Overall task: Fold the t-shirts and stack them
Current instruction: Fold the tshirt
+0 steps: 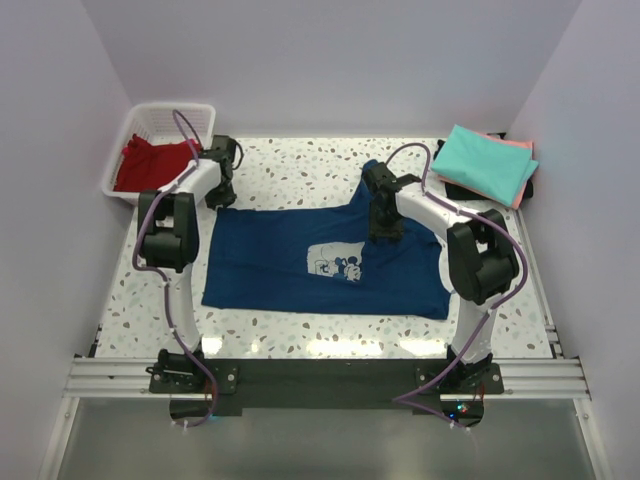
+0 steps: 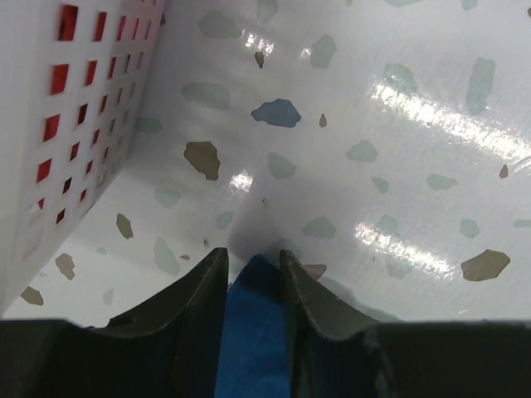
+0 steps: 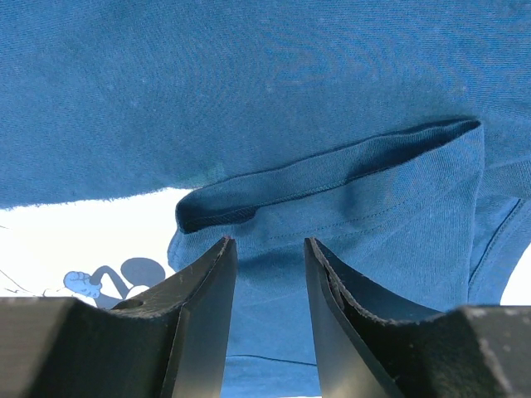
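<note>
Navy t-shirt (image 1: 290, 260): flat on the speckled table (image 1: 300, 160), one layer, mostly smooth. Pale square mouse print (image 1: 335, 266) faces up, between the two grippers. The long axis runs left-right across the table; I can't tell which end is the collar. One flap is bunched up at the far edge, just beyond the right gripper (image 1: 385, 235).

Left gripper (image 1: 222, 195) is at the shirt's far-left corner. Its fingers (image 2: 199, 298) are partly apart, not yet clamped on the narrow strip of navy cloth between them, with bare table ahead of the tips. The white basket (image 2: 83, 108) wall is just to their left, and the red t-shirt (image 1: 150, 160) is inside it.

Right gripper is down on the shirt, fingers (image 3: 203, 298) partly apart with navy cloth in the gap. I can't tell whether it's pinched or just underneath. A hemmed band (image 3: 332, 170) lies crosswise just ahead of the tips, and the print edge sits left of the left finger.

Teal t-shirt (image 1: 480, 160) is folded on top of the salmon-pink t-shirt (image 1: 522, 190), well right of the right gripper.
</note>
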### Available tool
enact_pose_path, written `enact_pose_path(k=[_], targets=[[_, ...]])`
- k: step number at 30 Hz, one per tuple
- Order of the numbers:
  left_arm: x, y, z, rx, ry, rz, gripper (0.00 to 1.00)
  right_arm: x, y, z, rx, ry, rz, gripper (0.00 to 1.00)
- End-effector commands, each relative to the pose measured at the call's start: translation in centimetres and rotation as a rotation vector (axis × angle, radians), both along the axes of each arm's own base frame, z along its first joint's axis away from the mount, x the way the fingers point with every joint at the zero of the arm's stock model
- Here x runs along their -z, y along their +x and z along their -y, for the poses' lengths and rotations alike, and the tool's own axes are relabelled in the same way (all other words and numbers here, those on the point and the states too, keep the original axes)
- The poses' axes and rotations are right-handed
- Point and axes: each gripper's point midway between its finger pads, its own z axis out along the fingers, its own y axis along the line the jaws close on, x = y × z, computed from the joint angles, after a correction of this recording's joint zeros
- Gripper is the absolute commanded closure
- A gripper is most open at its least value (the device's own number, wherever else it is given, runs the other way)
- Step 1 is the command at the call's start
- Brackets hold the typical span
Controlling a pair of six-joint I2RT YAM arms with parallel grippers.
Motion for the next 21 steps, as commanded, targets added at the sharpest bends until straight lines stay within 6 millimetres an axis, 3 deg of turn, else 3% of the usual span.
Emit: enact_pose_path(k=[1, 10, 21], targets=[[-3.6, -0.3, -0.7, -0.040, -0.007, 0.053, 0.63, -0.8, 0.7, 0.0, 0.010, -0.002, 0.028, 0.58], [-4.0, -1.3, 0.9, -0.004, -0.062, 0.038, 0.63, -0.5, 0.4, 0.3, 0.006, -0.010, 0.021, 0.58], [-1.7, -1.6, 1.4, 0.005, -0.057, 0.007, 0.58, -0.5, 0.0, 0.5, 0.001, -0.015, 0.018, 0.58]])
